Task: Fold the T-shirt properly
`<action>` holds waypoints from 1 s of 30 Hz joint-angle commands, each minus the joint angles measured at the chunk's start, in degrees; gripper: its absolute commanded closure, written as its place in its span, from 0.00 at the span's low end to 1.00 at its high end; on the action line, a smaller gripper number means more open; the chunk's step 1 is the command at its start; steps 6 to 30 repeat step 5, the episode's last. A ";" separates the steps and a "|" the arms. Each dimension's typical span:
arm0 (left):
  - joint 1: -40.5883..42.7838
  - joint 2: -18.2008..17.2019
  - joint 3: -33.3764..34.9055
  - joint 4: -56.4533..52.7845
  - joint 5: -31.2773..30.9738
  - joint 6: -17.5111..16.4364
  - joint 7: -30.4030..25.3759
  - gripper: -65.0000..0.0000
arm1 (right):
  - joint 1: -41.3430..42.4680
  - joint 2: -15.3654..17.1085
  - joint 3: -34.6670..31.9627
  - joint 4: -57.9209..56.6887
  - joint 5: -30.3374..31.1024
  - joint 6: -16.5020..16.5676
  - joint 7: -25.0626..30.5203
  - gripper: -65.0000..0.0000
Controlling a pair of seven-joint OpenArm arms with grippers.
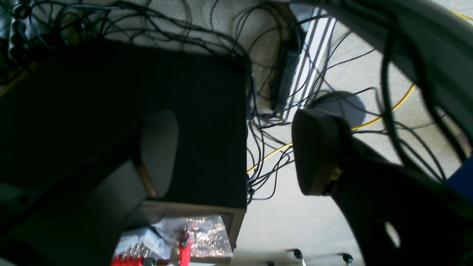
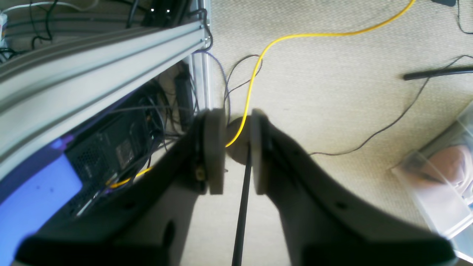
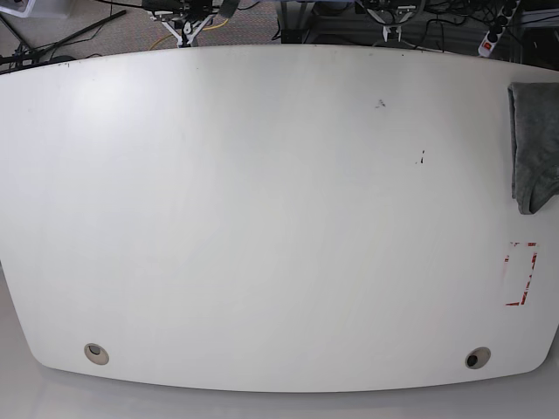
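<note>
**Shirt at the bench's edge, both arms off the surface**

The white bench fills the base view, bare across nearly its whole top. Nearest the camera sit two round cable holes at the front corners, and on that view's right a red-outlined rectangle is marked on the surface. Beyond it, at the right edge, lies the T-shirt: a bunched grey strip, only partly in view, the rest running out of the picture.

Neither arm shows over the bench. The right gripper looks down at carpet and a yellow cable, its jaws nearly closed with a narrow gap and nothing between them. The left gripper has its jaws spread wide and empty, above a dark box and tangled wires.

The shirt should handle as light, limp and floppy; it will sag and crease rather than hold shape, and likely slide easily on the smooth top. Probably best to pinch a visible hem or edge, drag it toward the middle, then spread it flat using both arms.
</note>
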 commanded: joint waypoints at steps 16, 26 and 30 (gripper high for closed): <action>-0.23 -0.11 -0.06 0.18 0.08 0.45 -0.40 0.30 | -0.27 0.40 0.01 0.16 -0.11 0.18 0.16 0.82; -0.23 -0.11 -0.06 0.18 0.08 0.45 -0.40 0.30 | -0.27 0.40 0.01 0.16 -0.11 0.18 0.16 0.82; -0.23 -0.11 -0.06 0.18 0.08 0.45 -0.40 0.30 | -0.27 0.40 0.01 0.16 -0.11 0.18 0.16 0.82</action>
